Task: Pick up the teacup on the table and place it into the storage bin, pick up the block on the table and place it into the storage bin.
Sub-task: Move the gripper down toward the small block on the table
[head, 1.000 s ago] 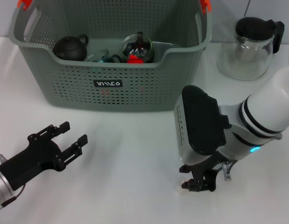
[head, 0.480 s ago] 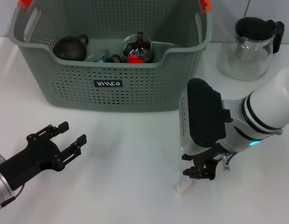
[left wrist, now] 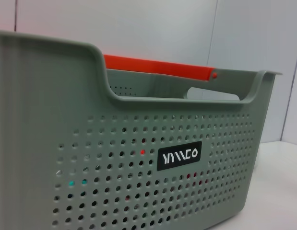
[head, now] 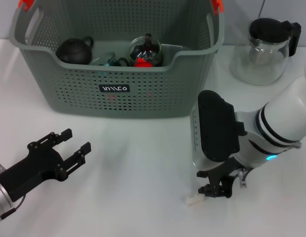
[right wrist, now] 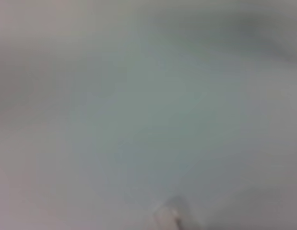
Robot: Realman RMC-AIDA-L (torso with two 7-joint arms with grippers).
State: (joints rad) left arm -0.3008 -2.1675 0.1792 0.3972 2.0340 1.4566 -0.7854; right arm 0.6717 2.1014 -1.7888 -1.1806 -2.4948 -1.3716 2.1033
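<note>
Hovering low at the lower right of the frame, the right gripper [head: 215,190] hangs just beside the white block [head: 194,200] on the table [head: 138,197]; its fingers are partly open. Lower left, the left gripper [head: 73,148] rests spread. Farther back, upper centre, stands the storage bin [head: 118,91].

The storage bin [head: 118,74], a large grey-green perforated basket with orange handle clips and a small dark label with white letters, stands upright at the far edge of the table. Inside it, a teacup [head: 106,59] with blue-green tint is partly visible. The block [head: 194,200], small and white, lies flat near the table's front edge.
</note>
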